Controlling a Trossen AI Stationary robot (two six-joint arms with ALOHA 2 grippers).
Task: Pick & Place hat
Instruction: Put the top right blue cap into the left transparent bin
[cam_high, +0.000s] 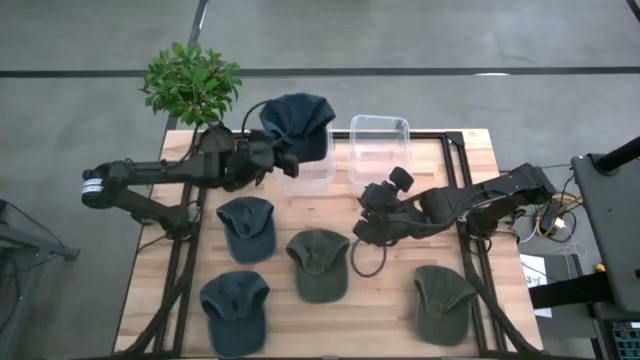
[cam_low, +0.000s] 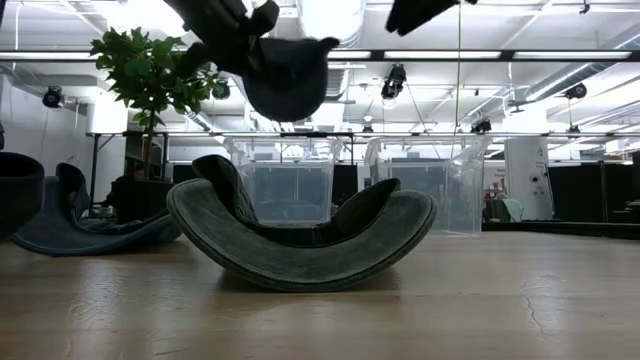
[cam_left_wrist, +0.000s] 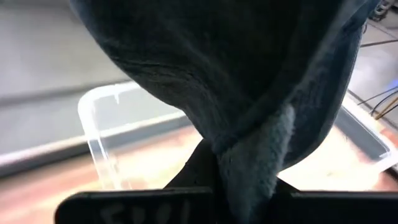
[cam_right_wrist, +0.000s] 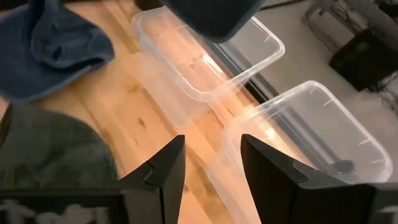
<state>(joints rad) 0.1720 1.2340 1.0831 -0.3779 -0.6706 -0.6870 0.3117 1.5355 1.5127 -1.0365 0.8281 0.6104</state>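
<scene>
navy hat hangs from left pincer above clear bin.

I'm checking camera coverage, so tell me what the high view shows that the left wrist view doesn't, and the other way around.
Only the high view shows the right gripper open above the table, four caps lying on the wood, the second clear bin and the potted plant. Only the left wrist view shows the left gripper's fingers pinching the fabric close up. Both show the dark blue cap held by the left gripper over a clear bin.
</scene>
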